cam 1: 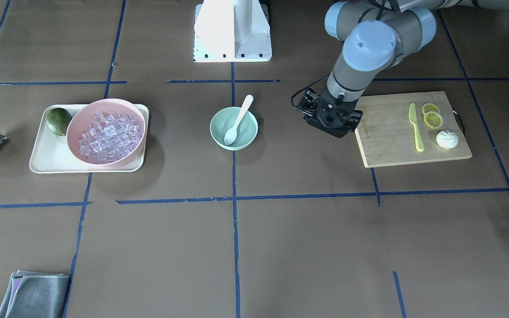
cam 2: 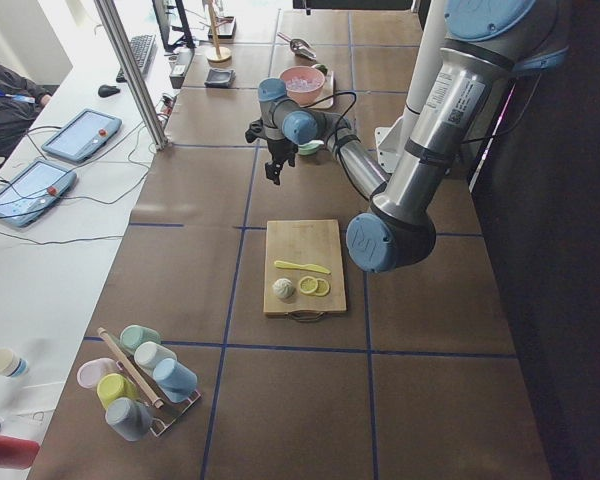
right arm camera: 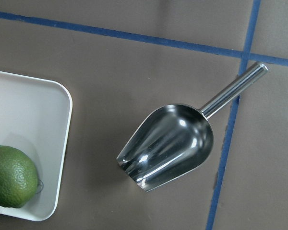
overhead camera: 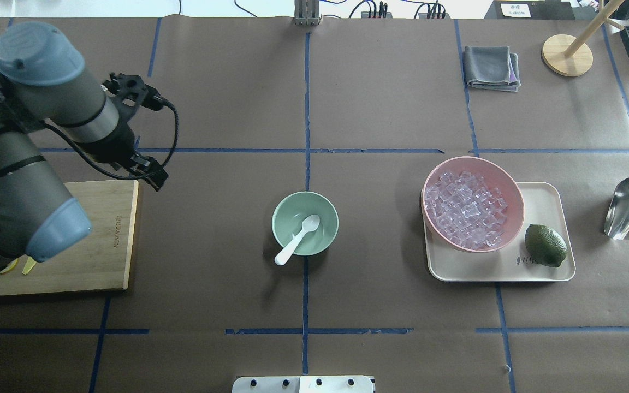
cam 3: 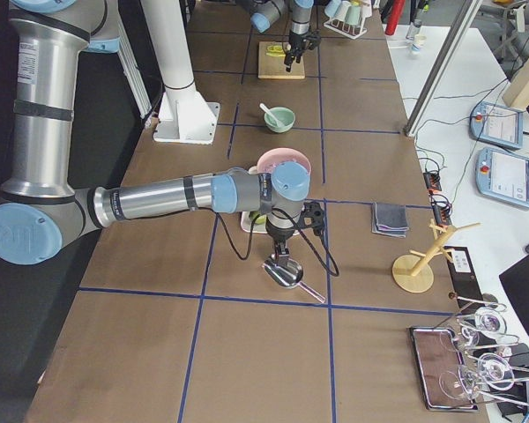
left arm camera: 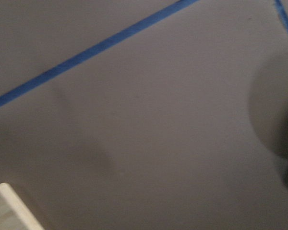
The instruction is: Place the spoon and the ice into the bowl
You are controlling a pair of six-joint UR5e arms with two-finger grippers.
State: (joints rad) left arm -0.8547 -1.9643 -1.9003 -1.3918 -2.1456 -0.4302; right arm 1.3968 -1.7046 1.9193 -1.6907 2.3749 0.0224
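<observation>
The white spoon [cam 1: 237, 121] lies in the mint-green bowl [cam 1: 249, 128] at the table's middle, scoop inside and handle sticking out over the rim on the robot's side; both also show in the overhead view, spoon [overhead camera: 298, 240] and bowl [overhead camera: 324, 215]. The ice [cam 1: 106, 137] fills the pink bowl [cam 1: 77, 121]. My left gripper [cam 1: 332, 119] points down over bare table between the green bowl and the cutting board; its fingers are wide open. My right gripper [cam 3: 282, 256] hovers over a steel scoop [right arm camera: 168, 143]; I cannot tell whether it is open or shut.
The pink bowl and a lime [cam 1: 58, 120] sit on a cream tray [cam 1: 44, 157]. A cutting board [cam 1: 391, 128] holds a yellow-green knife [cam 1: 415, 128], lemon slices [cam 1: 431, 117] and a white bun [cam 1: 447, 139]. A grey cloth [cam 1: 33, 293] lies at a far corner.
</observation>
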